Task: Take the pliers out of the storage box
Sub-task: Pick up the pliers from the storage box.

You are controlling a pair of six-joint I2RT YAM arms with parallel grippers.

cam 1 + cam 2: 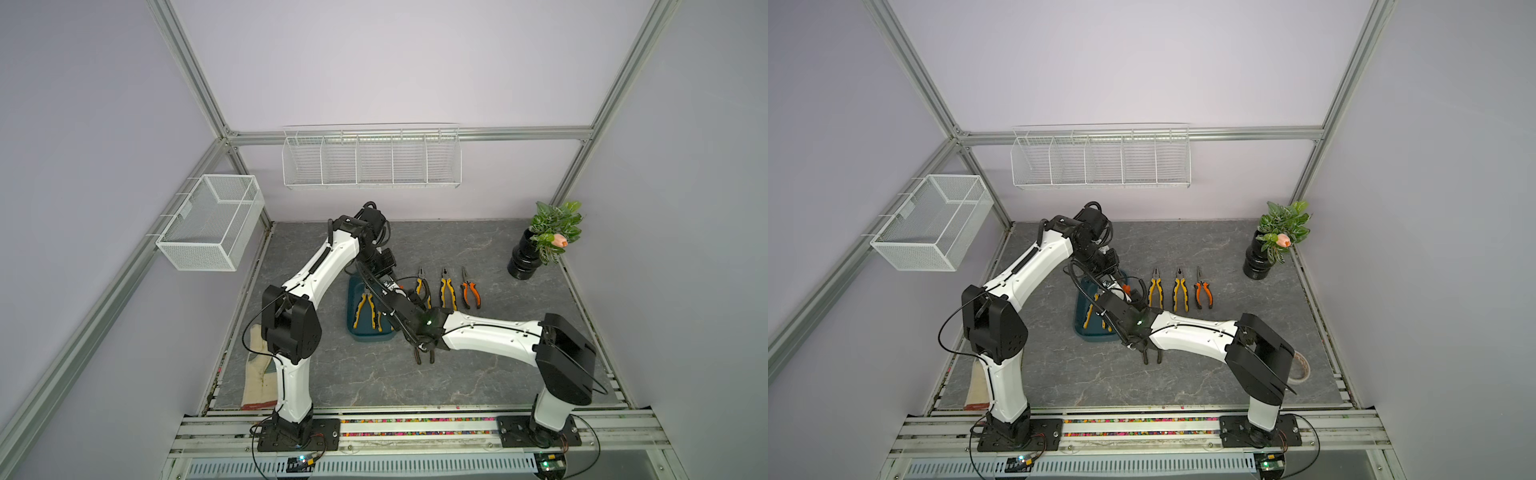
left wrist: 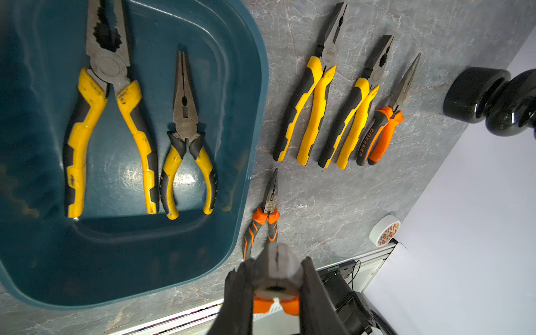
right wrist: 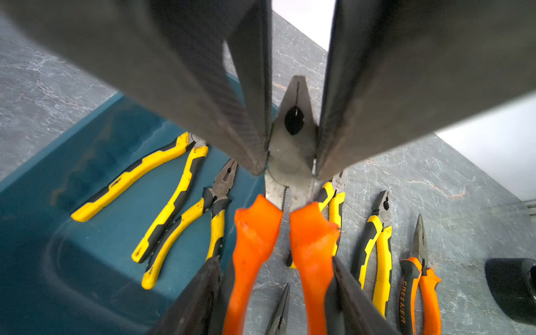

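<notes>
You hold the orange-handled pliers (image 3: 255, 246) just beside the storage box (image 2: 174, 261): left gripper jaws clamped on the steel head, right gripper jaws on the handles, long axis running gripper to gripper. Two yellow pliers (image 2: 185, 121) lie inside the box, likely nearer your left arm.

2 arms angled inward; left pincer (image 2: 277, 266), right pincer (image 3: 290, 173) clamped.

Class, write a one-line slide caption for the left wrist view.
Left claw grips orange-handled pliers; two yellow-handled pliers lie in the teal storage box, four more pliers on the table.
</notes>
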